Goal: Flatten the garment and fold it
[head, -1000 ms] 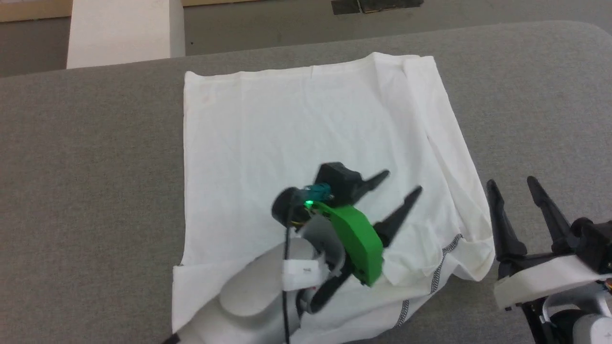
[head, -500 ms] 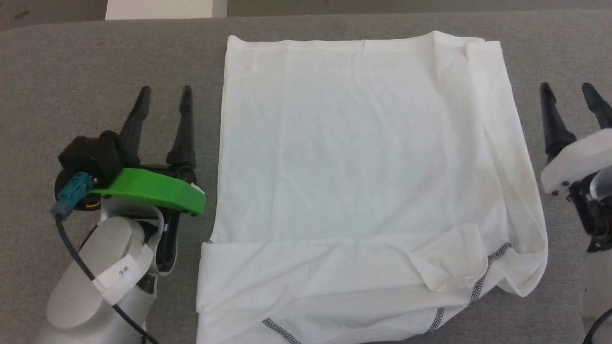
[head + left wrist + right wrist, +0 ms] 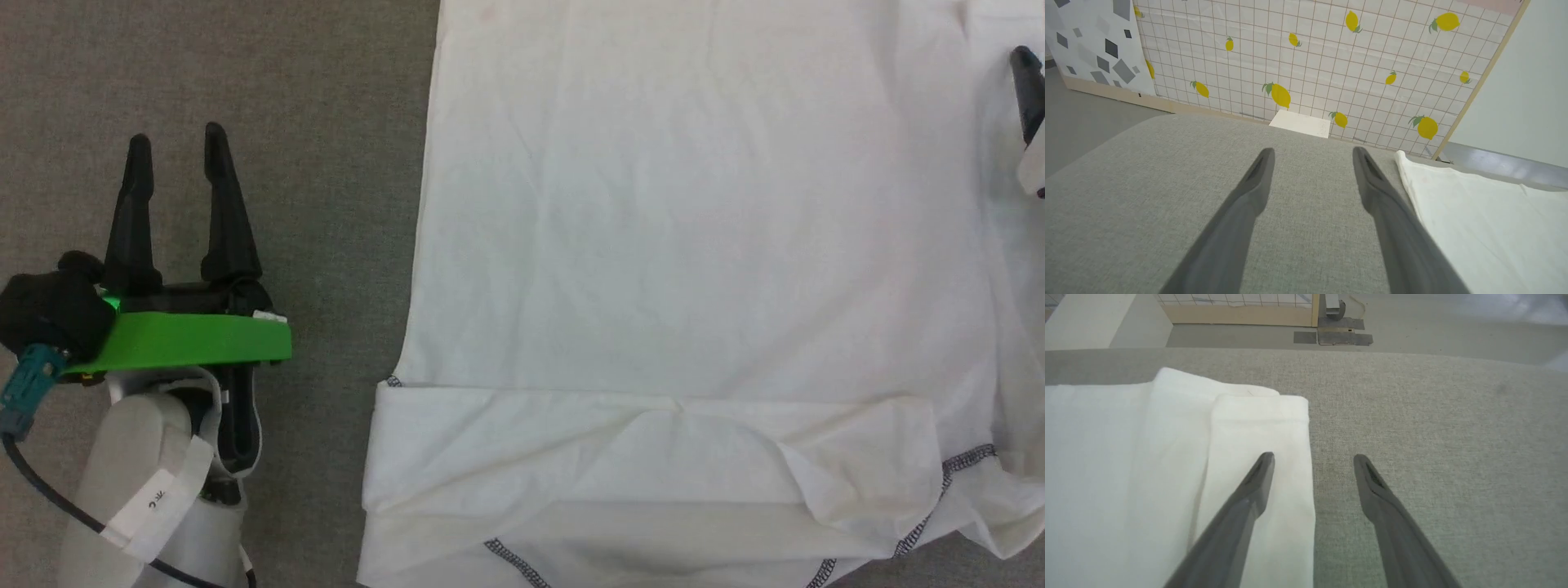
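Our garment (image 3: 694, 245) lies flat on the grey surface (image 3: 326, 163), its near hem turned up in a band and the near right corner rumpled. Both grippers are spread and empty: the left gripper (image 3: 176, 139) is beside the left edge, the right gripper (image 3: 1313, 456) straddles the right edge. We risk pinching only the top layer and dragging the fold askew. A white box (image 3: 1300, 123) sits beyond the far edge, out of our way.
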Robot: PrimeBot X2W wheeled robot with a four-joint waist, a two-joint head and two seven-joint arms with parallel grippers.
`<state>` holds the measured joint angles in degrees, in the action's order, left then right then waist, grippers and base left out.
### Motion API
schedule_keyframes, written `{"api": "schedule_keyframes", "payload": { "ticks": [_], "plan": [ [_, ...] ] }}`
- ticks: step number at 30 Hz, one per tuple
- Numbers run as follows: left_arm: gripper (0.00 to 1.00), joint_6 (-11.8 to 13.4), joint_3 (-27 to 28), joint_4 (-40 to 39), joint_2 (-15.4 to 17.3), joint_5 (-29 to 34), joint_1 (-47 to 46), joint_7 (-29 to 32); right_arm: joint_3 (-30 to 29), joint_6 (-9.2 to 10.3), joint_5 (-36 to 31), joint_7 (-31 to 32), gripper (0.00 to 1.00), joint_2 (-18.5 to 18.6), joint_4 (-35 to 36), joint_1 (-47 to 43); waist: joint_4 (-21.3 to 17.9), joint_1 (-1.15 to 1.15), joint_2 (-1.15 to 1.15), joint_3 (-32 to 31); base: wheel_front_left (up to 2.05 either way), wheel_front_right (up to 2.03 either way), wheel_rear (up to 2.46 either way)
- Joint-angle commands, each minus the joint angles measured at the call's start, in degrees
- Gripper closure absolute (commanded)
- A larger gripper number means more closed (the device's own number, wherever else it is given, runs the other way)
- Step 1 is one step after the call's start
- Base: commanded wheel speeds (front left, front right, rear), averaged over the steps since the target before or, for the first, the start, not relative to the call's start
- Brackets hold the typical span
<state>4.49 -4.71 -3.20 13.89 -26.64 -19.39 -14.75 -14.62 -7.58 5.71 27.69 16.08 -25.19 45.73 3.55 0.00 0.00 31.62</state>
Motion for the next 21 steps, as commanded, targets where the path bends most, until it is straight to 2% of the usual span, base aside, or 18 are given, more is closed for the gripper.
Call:
{"api": "schedule_keyframes", "payload": {
  "ticks": [1,4,5,7,8,9,13,21],
  "plan": [
    [0.00,-1.09,1.34,0.01,-0.87,0.79,0.86,-0.24,0.31,0.09,-1.00,1.20,0.00,0.74,-0.95,1.40,3.09,0.00,0.00,3.60,0.00,0.00,0.00],
    [0.00,-2.84,3.36,0.11,-2.68,2.04,1.05,-0.24,0.02,0.09,-1.86,3.88,0.03,1.49,-2.25,2.60,3.54,0.00,0.00,3.99,0.00,0.00,0.00],
    [0.00,-3.45,4.01,0.10,-3.37,2.55,1.12,-0.24,-0.12,0.09,-2.12,4.81,0.17,1.61,-2.43,2.88,3.68,0.00,0.00,4.02,0.00,0.00,0.00],
    [0.00,-4.52,4.87,0.32,-4.57,3.35,1.23,-0.24,-0.29,0.09,-2.05,5.98,0.63,1.71,-2.39,3.15,3.92,0.00,0.00,4.00,0.00,0.00,0.00],
    [0.00,-4.97,5.16,0.50,-5.02,3.76,1.23,-0.24,-0.34,0.09,-1.76,6.54,0.71,1.70,-2.35,3.19,3.99,0.00,0.00,3.96,0.00,0.00,0.00],
    [0.00,-5.52,5.49,0.79,-5.52,4.25,1.16,-0.24,-0.40,0.09,-1.43,7.24,1.00,1.70,-2.22,3.10,4.03,0.00,0.00,3.89,0.00,0.00,0.00],
    [0.00,-7.20,6.83,1.96,-6.64,5.99,0.67,-0.25,-1.09,0.09,-1.52,7.84,1.00,1.63,-0.39,1.87,3.69,0.00,0.00,3.25,0.00,0.00,0.00],
    [0.00,-9.10,8.78,3.98,-8.20,8.50,1.72,-0.25,-6.15,0.09,-1.21,-0.47,1.00,-0.16,4.60,-2.88,1.75,0.00,0.00,-1.82,0.00,0.00,0.00]
  ]
}}
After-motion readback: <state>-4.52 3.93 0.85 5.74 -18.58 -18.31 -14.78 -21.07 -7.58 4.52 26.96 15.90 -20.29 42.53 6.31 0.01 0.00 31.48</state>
